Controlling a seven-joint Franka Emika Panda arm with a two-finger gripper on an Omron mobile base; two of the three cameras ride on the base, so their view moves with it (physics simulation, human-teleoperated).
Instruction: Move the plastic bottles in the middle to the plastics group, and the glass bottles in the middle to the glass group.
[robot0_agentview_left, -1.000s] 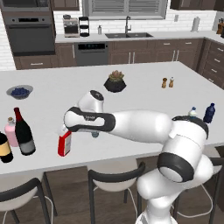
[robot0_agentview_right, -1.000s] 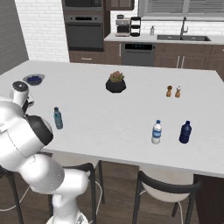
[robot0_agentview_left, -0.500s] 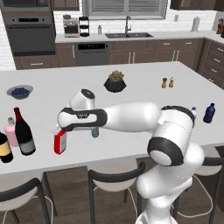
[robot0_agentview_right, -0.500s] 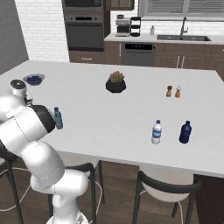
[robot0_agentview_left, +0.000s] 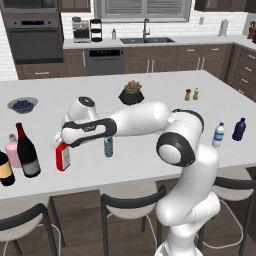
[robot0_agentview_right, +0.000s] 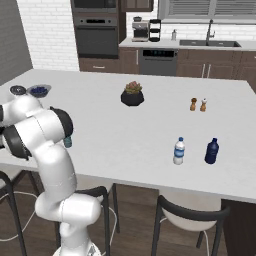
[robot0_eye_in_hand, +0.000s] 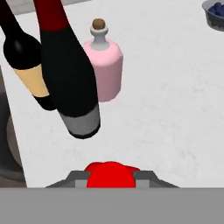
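Observation:
My gripper (robot0_agentview_left: 61, 143) is shut on the neck of the flat red bottle (robot0_agentview_left: 63, 157), which hangs upright low over the counter's left part. In the hand view the red bottle top (robot0_eye_in_hand: 111, 174) sits between my fingertips (robot0_eye_in_hand: 79, 178). Just left of it stand the tall dark wine bottle (robot0_agentview_left: 27, 152), the pink corked flask (robot0_agentview_left: 12, 150) and the dark bottle with the yellowish label (robot0_agentview_left: 5, 170). The small light-blue plastic bottle (robot0_agentview_left: 108, 146) stands in the middle, behind my forearm. At the far right stand the whitish water bottle (robot0_agentview_left: 218, 135) and the navy bottle (robot0_agentview_left: 239, 129).
A bowl of blueberries (robot0_agentview_left: 22, 104) sits at the back left, a potted plant (robot0_agentview_left: 132, 93) at mid-counter, and two small shakers (robot0_agentview_left: 191, 94) further right. The counter's front edge (robot0_agentview_left: 75, 186) runs just below the glass bottles, with stools (robot0_agentview_left: 132, 205) under it.
My arm has carried the red bottle a short way to the left, closer to the wine bottle and pink flask. The other bottles have not moved.

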